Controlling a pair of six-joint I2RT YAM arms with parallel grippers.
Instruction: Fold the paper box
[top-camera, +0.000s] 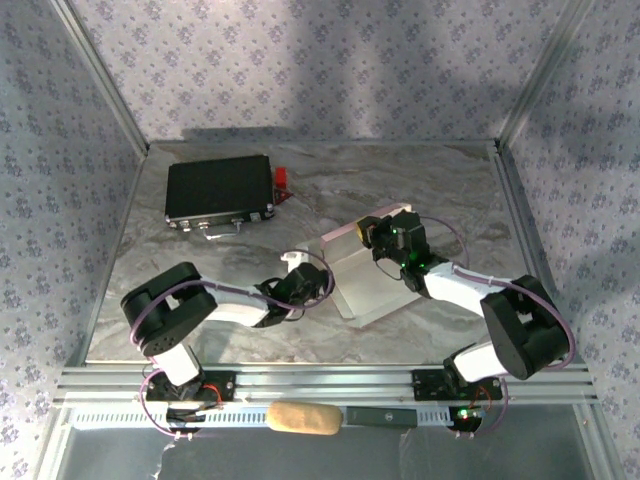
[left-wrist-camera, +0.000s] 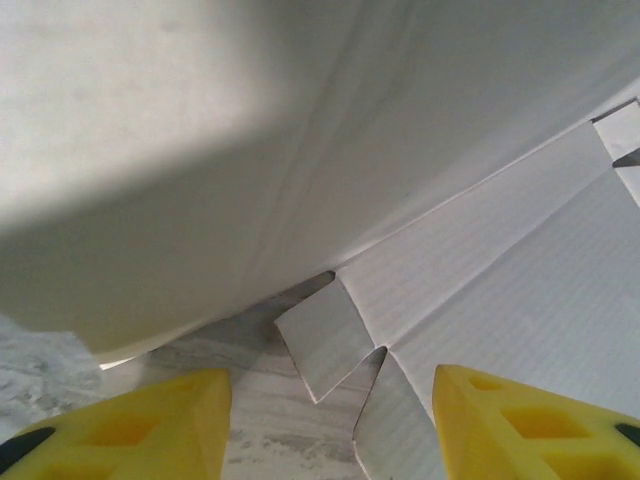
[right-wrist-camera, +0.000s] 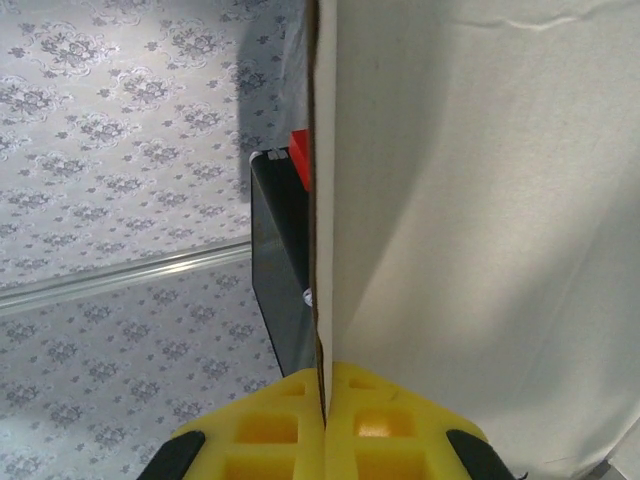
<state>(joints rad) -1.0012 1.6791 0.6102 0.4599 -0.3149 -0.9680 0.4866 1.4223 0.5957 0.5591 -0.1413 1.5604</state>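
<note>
My right gripper (right-wrist-camera: 325, 425) is clamped on the box (top-camera: 385, 285). It pinches the edge of one panel (top-camera: 365, 228) so that the panel stands up, and the thin sheet rises straight out of the closed pads. My left gripper (left-wrist-camera: 330, 440) is parted, with nothing between its fingers (left-wrist-camera: 150, 425).

The box sits on the table (top-camera: 200, 330) right of centre, between the two grippers. The rest of it lies flat, whitish side up. The raised panel runs along the far edge, roughly left to right, and I take that as the long axis of the fold.

From the left gripper the box is straight ahead and just beside it. With the right arm busy holding, I judge the left to be the free arm for the next crease. A small flap (left-wrist-camera: 322, 345) sits low over the table just in front of the open fingers, almost in line with the gap between them.
</note>
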